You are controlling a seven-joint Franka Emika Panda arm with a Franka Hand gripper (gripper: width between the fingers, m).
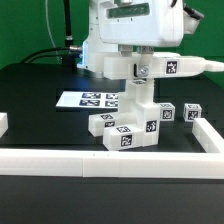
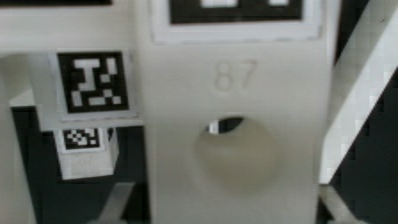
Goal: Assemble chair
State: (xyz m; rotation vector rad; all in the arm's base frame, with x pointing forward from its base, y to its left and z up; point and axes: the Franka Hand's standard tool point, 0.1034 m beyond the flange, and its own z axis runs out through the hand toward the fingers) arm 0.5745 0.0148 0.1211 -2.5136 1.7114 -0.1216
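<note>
Currently mid-assembly, chair only part built. Tool [image 1: 140,66] clamped on a flat slab [image 1: 168,68], carried level, well above the worktop [image 1: 40,85], with its tagged end reaching toward the exterior view's right. Near fingertip visible against the part's near side, grip judged from how the slab hangs at the tool and fills the wrist view [image 2: 231,110]. Close up there: a stamped number, a shallow round dimple with a small hole, and a black-and-white tag on a neighbouring part to one side.

Directly beneath the tool, an upright piece [image 1: 135,100] rising from a cluster of joined blocks [image 1: 125,132] on the worktop, just inside the border rail [image 1: 110,160]. Cannot tell whether slab and upright piece are touching or a little apart. Two small loose cubes [image 1: 165,113] [image 1: 190,112] lying near the cluster toward the exterior view's right, apart from it. Marker board [image 1: 88,100] behind, bare of parts.

Step in hand, by judgement: mating the slab to the top of the upright piece. Roughly midway through the task, with both small loose cubes not yet fitted.

Next move calls for lining the slab's socket up with the upright piece, keeping the slab level, and pressing straight along the joint rather than at an angle. Release only once seated; a tilted push would likely tip the cluster or jam the joint.
</note>
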